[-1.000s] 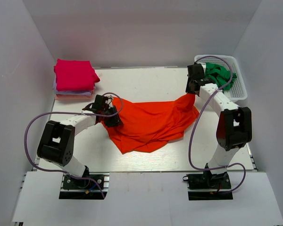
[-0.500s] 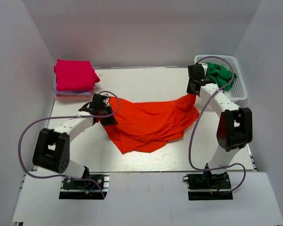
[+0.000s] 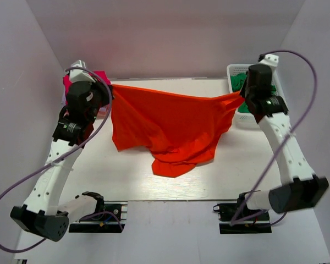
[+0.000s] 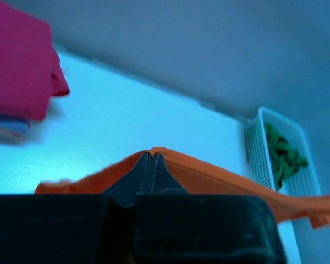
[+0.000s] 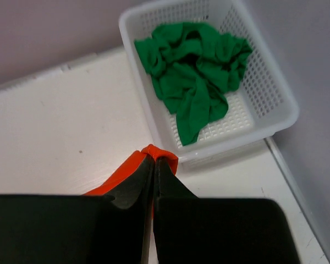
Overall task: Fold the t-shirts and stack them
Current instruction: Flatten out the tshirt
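The orange-red t-shirt (image 3: 170, 124) hangs stretched in the air between both arms, its lower part drooping toward the table. My left gripper (image 3: 109, 88) is shut on the shirt's left edge (image 4: 209, 175), high up at the left. My right gripper (image 3: 241, 94) is shut on the shirt's right edge (image 5: 164, 154), raised beside the basket. A folded stack with a magenta t-shirt (image 4: 16, 60) on top sits at the back left, mostly hidden behind the left arm in the top view. A crumpled green t-shirt (image 5: 195, 66) lies in the basket.
A white mesh basket (image 5: 267, 118) stands at the back right corner, close under my right gripper. White walls enclose the table (image 3: 99, 176) on the left, back and right. Purple cables loop from both arms.
Both arms have risen and spread apart, lifting the orange-red shirt off the table and pulling it taut. The left gripper closed on the shirt's left edge before lifting.
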Controlling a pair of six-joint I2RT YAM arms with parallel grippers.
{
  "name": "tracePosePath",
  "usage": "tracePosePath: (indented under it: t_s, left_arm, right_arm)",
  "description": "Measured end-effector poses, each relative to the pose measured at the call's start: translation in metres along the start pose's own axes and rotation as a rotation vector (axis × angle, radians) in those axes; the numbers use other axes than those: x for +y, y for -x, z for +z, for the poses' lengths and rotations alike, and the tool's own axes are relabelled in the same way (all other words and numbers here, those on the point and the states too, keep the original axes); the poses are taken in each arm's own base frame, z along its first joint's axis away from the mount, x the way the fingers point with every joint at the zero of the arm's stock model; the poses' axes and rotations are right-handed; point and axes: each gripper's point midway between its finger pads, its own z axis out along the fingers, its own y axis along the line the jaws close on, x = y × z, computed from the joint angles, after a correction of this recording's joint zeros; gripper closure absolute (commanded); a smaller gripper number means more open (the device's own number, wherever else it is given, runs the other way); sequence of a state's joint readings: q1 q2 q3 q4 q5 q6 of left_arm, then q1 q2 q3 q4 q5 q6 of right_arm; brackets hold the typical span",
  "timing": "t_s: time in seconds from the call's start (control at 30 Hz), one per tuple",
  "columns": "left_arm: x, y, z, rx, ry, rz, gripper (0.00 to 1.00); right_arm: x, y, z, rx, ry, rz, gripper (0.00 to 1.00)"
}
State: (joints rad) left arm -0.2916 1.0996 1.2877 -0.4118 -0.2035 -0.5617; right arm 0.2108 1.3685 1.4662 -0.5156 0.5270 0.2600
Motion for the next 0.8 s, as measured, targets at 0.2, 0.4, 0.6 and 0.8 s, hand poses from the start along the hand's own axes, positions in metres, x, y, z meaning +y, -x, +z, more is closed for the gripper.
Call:
tracePosePath:
  t_s: [0.2, 0.4, 0.6, 0.8]
  left_arm:
    - [-0.007, 0.054, -0.036, -0.15, 0.002, 0.011, 1.0]
    - [-0.033, 0.114, -0.105, -0.313, -0.121, 0.015, 1.0]
    - [-0.056, 0.169, -0.189, -0.483, -0.269, -0.002, 1.0]
    - [-0.084, 0.208, -0.282, -0.608, -0.473, 0.009, 1.0]
  right_arm:
    - [-0.025, 0.074, -0.089, -0.247, 0.077, 0.046, 1.0]
    - [-0.036, 0.134, -0.178, -0.466, 0.227, 0.065, 1.0]
    - [-0.049, 0.19, -0.277, -0.695, 0.371, 0.067, 1.0]
    - [-0.075, 0.22, -0.378, -0.929, 0.467, 0.052, 1.0]
